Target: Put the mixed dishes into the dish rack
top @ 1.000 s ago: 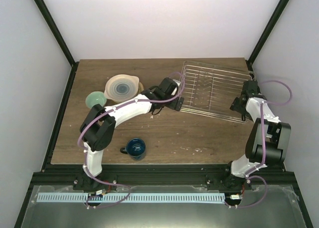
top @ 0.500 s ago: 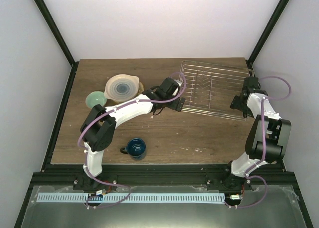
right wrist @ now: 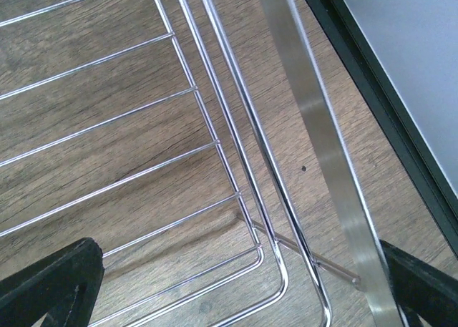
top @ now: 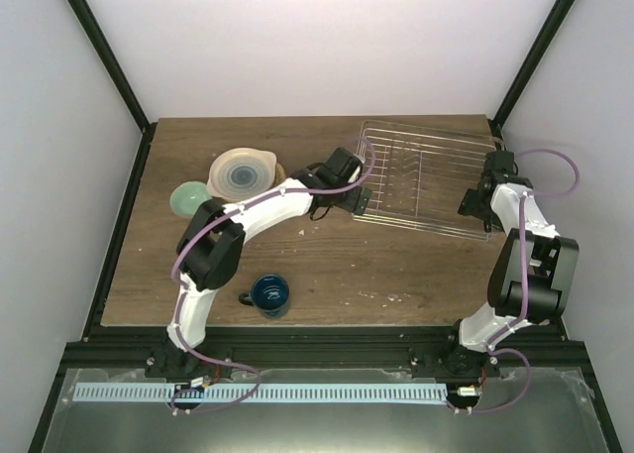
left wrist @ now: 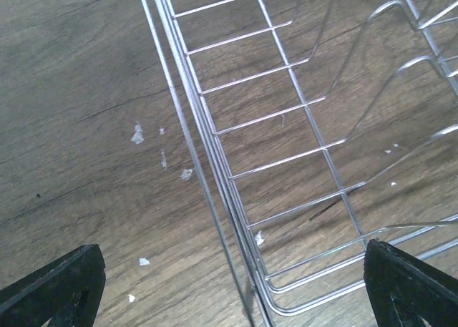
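The silver wire dish rack point(top: 426, 180) lies at the table's back right with nothing in it. My left gripper point(top: 359, 203) is open at the rack's near left corner; in the left wrist view its black fingers point(left wrist: 54, 291) straddle the rack's rim point(left wrist: 202, 127). Also open, my right gripper point(top: 482, 215) is at the near right corner, and its fingertips point(right wrist: 50, 284) stand either side of the rack's corner and flat steel strip point(right wrist: 318, 127). A stack of plates point(top: 241, 172) with a cream, teal-ringed one on top, a pale mint bowl point(top: 188, 197) and a dark blue mug point(top: 268, 292) sit on the left.
The wooden table point(top: 327, 265) is bounded by black frame posts and white walls. The right wall and black edge rail point(right wrist: 372, 112) run close beside the rack. Small white flecks point(left wrist: 137, 134) dot the wood left of the rack.
The left arm has stretched a little farther right along the rack's left rim. The rack has shifted slightly toward the back, and the right gripper moved with it.
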Robot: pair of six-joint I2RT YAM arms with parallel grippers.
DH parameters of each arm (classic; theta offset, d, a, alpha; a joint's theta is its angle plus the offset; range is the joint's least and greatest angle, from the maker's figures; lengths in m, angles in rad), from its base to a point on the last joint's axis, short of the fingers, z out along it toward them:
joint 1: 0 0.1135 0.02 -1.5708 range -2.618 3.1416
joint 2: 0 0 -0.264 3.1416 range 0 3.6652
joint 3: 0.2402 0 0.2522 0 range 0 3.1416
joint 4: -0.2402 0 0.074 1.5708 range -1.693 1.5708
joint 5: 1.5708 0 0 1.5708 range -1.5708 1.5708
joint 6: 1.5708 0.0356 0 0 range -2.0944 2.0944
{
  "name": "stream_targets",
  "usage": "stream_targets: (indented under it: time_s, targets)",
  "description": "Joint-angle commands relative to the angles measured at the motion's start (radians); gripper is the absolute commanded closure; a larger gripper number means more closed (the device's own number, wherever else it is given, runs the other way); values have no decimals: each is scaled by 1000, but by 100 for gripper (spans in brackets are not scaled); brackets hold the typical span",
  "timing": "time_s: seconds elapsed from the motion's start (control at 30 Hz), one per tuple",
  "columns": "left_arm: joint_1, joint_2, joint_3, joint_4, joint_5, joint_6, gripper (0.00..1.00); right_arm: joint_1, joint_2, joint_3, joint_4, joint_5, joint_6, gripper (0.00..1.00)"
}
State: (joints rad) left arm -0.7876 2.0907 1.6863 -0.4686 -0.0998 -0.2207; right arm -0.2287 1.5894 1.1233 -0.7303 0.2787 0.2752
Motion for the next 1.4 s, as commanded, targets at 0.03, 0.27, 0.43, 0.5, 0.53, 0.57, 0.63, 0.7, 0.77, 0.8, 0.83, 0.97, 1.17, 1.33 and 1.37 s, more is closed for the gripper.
stream_targets:
  time_s: [0.03,0.27,0.43,0.5,0.53,0.57,0.63,0.7,0.77,0.8,0.83,0.97,1.17,1.33,1.37]
  targets:
    - [22,86,94,-221,56,54,0,-4,-16,56,-9,-4,-14,0]
    - [29,144,266,-437,90,93,0,-3,-8,77,-30,-14,-27,0]
    - [26,131,256,-501,140,95,0,-4,3,82,-45,-23,-34,0]
    - [18,123,235,-513,173,101,0,-4,9,88,-61,-28,-29,0]
    - [10,122,225,-519,185,104,0,-4,11,92,-71,-29,-26,0]
    - [0,122,218,-526,195,109,0,-4,11,94,-77,-27,-23,0]
    - [-20,125,211,-553,191,113,0,-4,3,89,-81,-23,-19,0]
    - [-36,123,198,-563,186,111,0,-4,-9,83,-81,-31,-14,0]
    - [-45,114,179,-562,192,108,0,-4,-21,73,-80,-43,-10,0]
    - [-49,107,168,-560,195,105,0,-4,-29,68,-78,-46,-9,0]
    - [-51,98,166,-557,197,103,0,-3,-35,63,-77,-47,-9,0]
    - [-55,67,120,-538,184,94,0,-4,-40,61,-69,-44,-9,0]
    - [-55,71,151,-521,160,89,0,-3,-31,76,-62,-17,-9,0]
    - [-55,92,222,-529,145,91,0,-4,-27,90,-51,-1,-13,0]
    - [-55,95,230,-531,143,92,0,-4,-24,95,-51,0,-12,0]
